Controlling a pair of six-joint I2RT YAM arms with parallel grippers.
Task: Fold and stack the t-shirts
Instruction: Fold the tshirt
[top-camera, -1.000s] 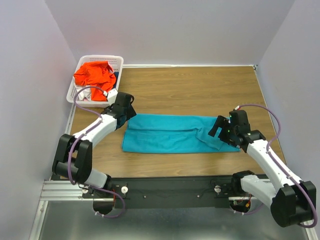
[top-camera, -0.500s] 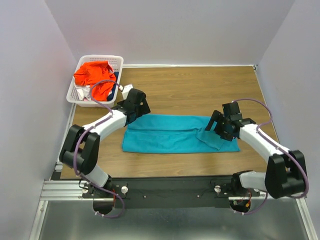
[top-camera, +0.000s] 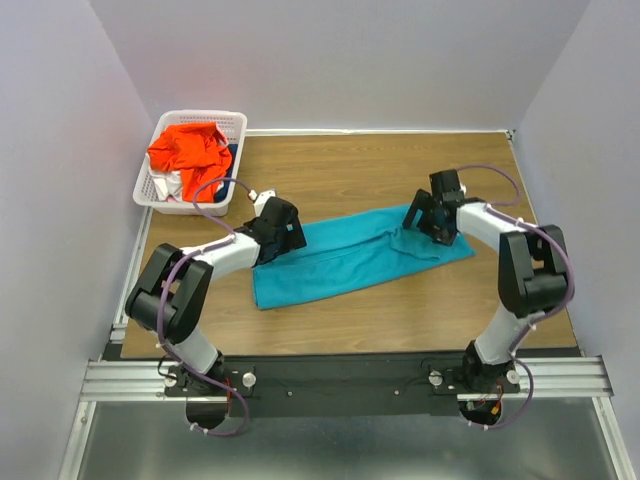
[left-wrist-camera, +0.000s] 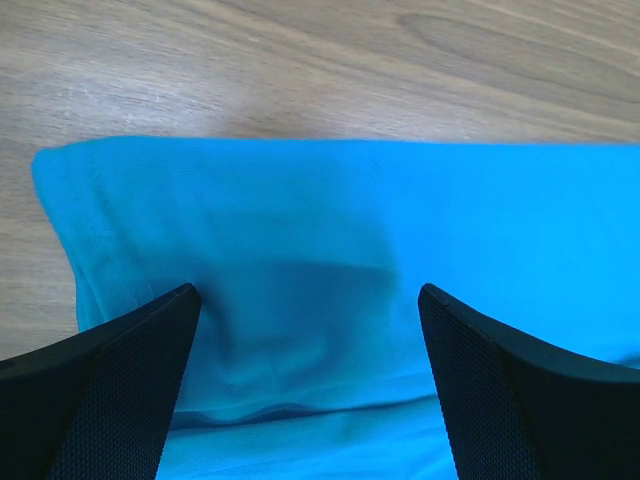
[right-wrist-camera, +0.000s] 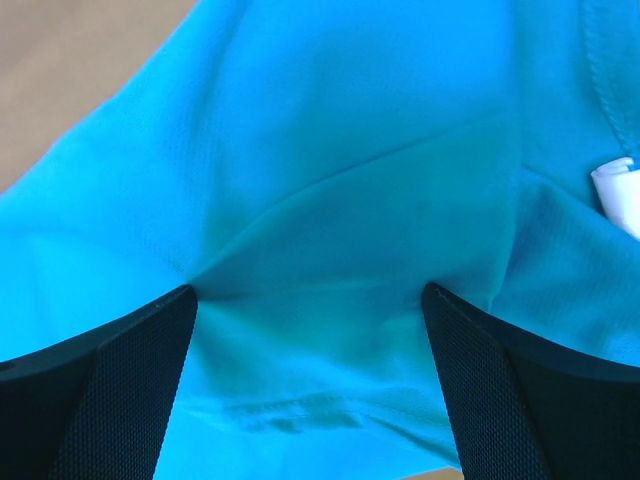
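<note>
The teal-blue t-shirt (top-camera: 350, 260) lies on the table as a long folded strip, slanting from near left to far right. My left gripper (top-camera: 290, 238) is open over its left end, both fingers spread wide with teal cloth (left-wrist-camera: 330, 230) between and under them. My right gripper (top-camera: 422, 222) is open over its right end, fingers spread on creased cloth (right-wrist-camera: 330, 200); a white label (right-wrist-camera: 618, 195) shows at the right. The orange-red t-shirt (top-camera: 188, 148) sits heaped in the basket, with bits of white (top-camera: 172, 185) and dark blue (top-camera: 232, 152) cloth beside it.
The white lattice basket (top-camera: 240, 122) stands at the far left corner of the wooden table (top-camera: 340, 170). Grey walls close in the left, far and right sides. A black rail with both arm bases runs along the near edge.
Both arms have reached farther over the table. The teal shirt has shifted with them: its right end moved toward the far side, and the strip now lies slanted instead of straight.
</note>
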